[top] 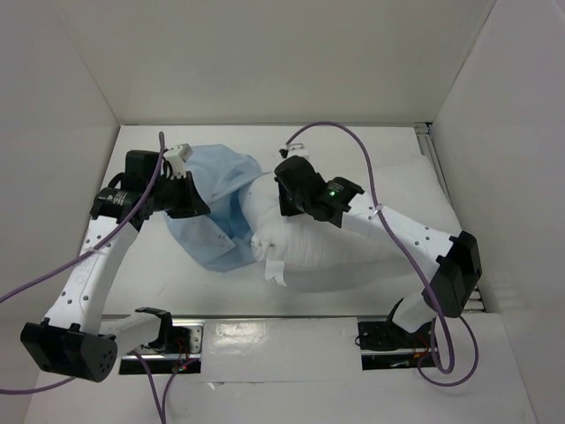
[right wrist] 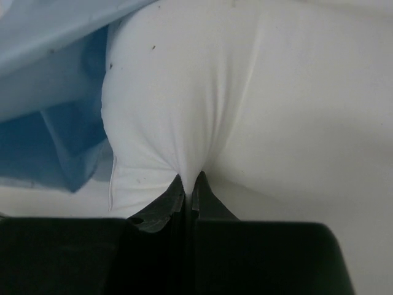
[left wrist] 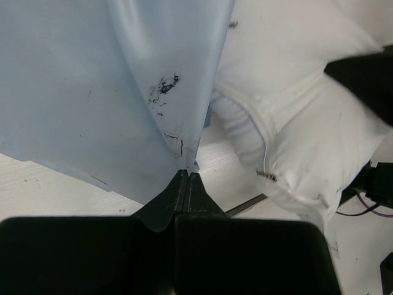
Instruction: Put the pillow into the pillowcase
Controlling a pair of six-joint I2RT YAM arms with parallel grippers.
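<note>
The plump white pillow (top: 344, 252) lies across the middle of the table, its left end against the light blue pillowcase (top: 216, 199). My left gripper (top: 196, 196) is shut on a pinch of the pillowcase edge and holds the cloth (left wrist: 92, 92) lifted above the table. My right gripper (top: 284, 196) is shut on a fold of the pillow near its left end; in the right wrist view the white fabric (right wrist: 202, 92) bunches into the jaws. The pillow's corner (left wrist: 288, 153) shows to the right of the hanging blue cloth. The pillowcase (right wrist: 43, 80) lies at that view's left.
White walls enclose the table on the left, back and right. A metal rail (top: 433, 150) runs along the right edge. Purple cables (top: 353, 141) loop over the right arm and beside the left arm. The arm bases (top: 388, 340) sit at the near edge.
</note>
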